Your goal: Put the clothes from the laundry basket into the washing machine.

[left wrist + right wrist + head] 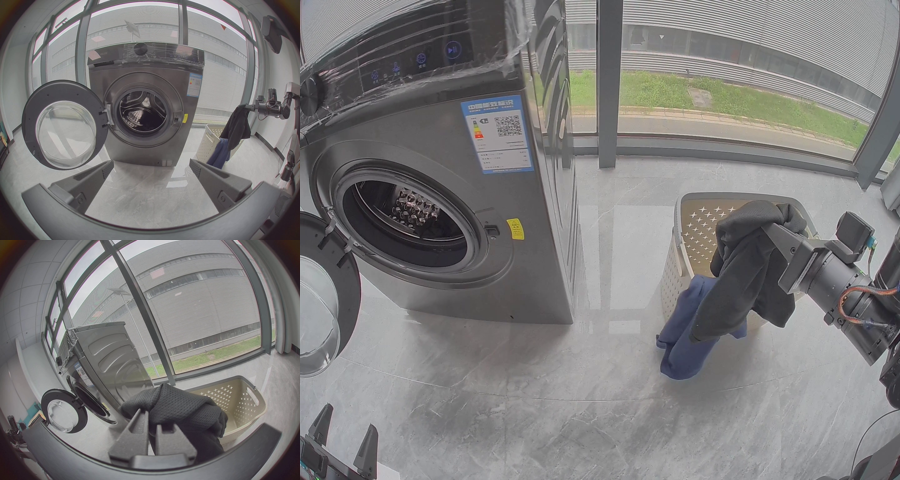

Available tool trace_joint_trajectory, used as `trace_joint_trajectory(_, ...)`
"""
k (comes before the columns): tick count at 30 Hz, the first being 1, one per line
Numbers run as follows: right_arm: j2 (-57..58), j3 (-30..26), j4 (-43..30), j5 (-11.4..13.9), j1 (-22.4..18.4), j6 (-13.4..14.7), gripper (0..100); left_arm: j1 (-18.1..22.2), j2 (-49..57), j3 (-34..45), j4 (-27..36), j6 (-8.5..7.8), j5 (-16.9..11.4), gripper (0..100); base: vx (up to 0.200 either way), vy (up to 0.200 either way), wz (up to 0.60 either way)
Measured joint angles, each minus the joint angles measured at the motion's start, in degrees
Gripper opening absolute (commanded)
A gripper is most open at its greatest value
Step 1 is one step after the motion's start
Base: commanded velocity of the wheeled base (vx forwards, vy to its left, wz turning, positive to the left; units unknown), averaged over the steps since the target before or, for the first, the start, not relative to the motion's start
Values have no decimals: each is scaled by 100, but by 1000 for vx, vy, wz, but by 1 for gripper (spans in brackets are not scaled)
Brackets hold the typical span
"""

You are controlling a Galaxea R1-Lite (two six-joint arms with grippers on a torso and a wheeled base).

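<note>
Charcoal knit cloth sits between my right jaws, which are clamped on it: the dark garment hangs from them above the laundry basket, most of it lifted over the rim. A blue garment trails down the basket's outer wall toward the floor. Its upper part is hidden behind the dark one, so I cannot tell whether the two are caught together. The basket's far wall shows bare; its bottom is hidden from me.

Well apart, on my left side, the washing machine stands with its door swung wide, and the drum looks bare of clothes. My left jaws stand apart, raised to about the height of the drum opening, facing the machine and holding nothing.

By my judgement nothing is loaded yet. One garment is in hand but not carried over, and the blue one is left to fetch.
</note>
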State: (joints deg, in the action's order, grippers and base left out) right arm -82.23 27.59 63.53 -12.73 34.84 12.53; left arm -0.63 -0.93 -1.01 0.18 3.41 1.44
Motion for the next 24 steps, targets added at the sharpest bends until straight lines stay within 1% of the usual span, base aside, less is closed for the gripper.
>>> trace_joint_trajectory(10,-13,2,2,-2,2,2,0,4,-1,0,-2,0,1,100,-200,0,0)
trace_joint_trajectory(16,-16,0,0,-2,2,2,0,1,-1,0,0,0,1,100,0,0,0)
trace_joint_trajectory(24,-18,-17,-2,-2,2,2,0,0,-1,0,-2,0,4,100,0,200,0)
